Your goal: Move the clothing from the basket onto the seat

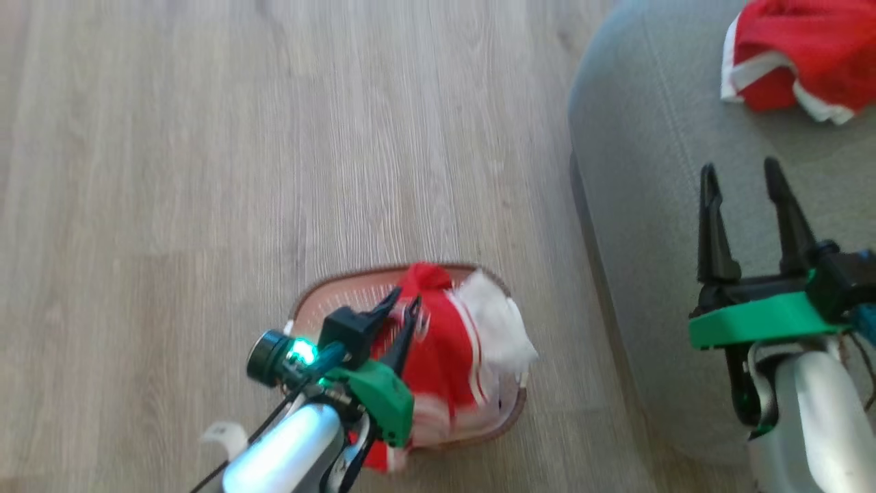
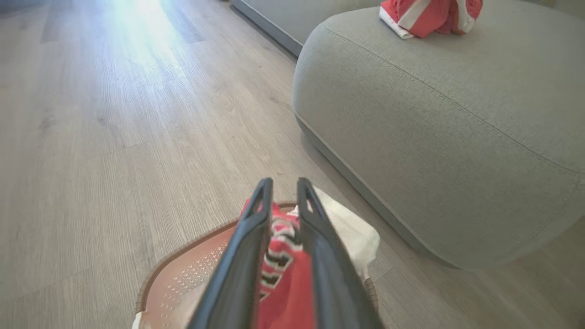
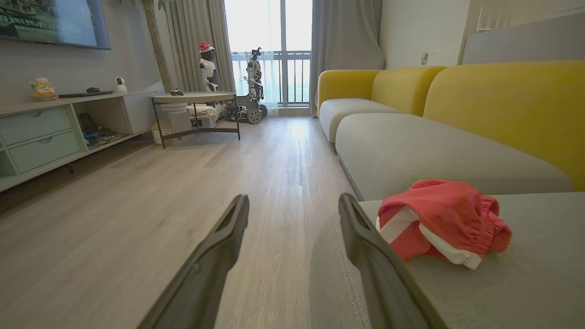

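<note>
While the fingers of the left gripper point(image 1: 406, 302) start to release, still nearly closed, crumpled red sports clothing with white stripes point(image 1: 445, 349) inside the small white perforated plastic basket with a brown rim point(image 1: 321, 287) on the wood floor point(image 1: 171, 171), the drop into the basket is under way. Next the gripper must let go fully and lift clear of the rim; to the right is the large grey-green upholstered seat point(image 1: 643, 137), where another red garment point(image 1: 801, 55) lies. The right gripper point(image 1: 741, 171) hovers over the seat's edge, fingers spread wide, empty.
</note>
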Available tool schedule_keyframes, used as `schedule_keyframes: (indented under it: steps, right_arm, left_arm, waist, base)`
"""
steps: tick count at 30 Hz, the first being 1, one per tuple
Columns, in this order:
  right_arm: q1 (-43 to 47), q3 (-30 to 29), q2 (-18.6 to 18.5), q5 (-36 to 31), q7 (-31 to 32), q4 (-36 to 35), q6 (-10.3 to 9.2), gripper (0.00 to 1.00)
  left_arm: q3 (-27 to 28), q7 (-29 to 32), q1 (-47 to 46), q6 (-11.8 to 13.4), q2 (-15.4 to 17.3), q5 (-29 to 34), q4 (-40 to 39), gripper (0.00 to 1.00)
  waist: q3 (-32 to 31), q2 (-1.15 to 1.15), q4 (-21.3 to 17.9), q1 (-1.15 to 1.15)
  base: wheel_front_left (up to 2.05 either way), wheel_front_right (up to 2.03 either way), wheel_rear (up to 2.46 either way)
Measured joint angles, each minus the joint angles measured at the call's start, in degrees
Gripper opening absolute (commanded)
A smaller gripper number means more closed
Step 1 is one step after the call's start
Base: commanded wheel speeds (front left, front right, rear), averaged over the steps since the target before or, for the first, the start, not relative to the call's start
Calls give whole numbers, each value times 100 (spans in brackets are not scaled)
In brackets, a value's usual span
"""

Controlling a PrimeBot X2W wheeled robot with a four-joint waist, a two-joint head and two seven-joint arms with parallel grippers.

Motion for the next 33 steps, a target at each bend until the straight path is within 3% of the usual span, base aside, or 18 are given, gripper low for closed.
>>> schedule_keyframes:
  steps: [1,2,13,24,33]
  right_arm:
    - [38,10,0,0,0,31,0,100]
    - [82,18,1,0,0,42,0,100]
    - [559,11,3,-54,0,123,0,100]
    - [831,155,7,-94,0,238,0,100]
    - [950,301,8,-44,0,303,0,100]
  left_arm:
    - [60,0,90,2,18,-23,-70,85]
    - [124,0,175,22,35,-25,-127,100]
    - [805,0,1285,301,219,-25,-1031,100]
    - [1875,0,2106,536,321,23,-1673,100]
    - [2818,0,2693,631,303,435,-2225,100]
  waist:
    - [-85,0,0,0]
    - [-163,0,1,0]
    - [-836,-1,76,0]
    - [-1199,-1,159,0]
    - [-1360,-1,214,0]
  base:
    - [0,0,0]
    - [0,0,0]
    - [0,0,0]
    - [0,0,0]
    - [0,0,0]
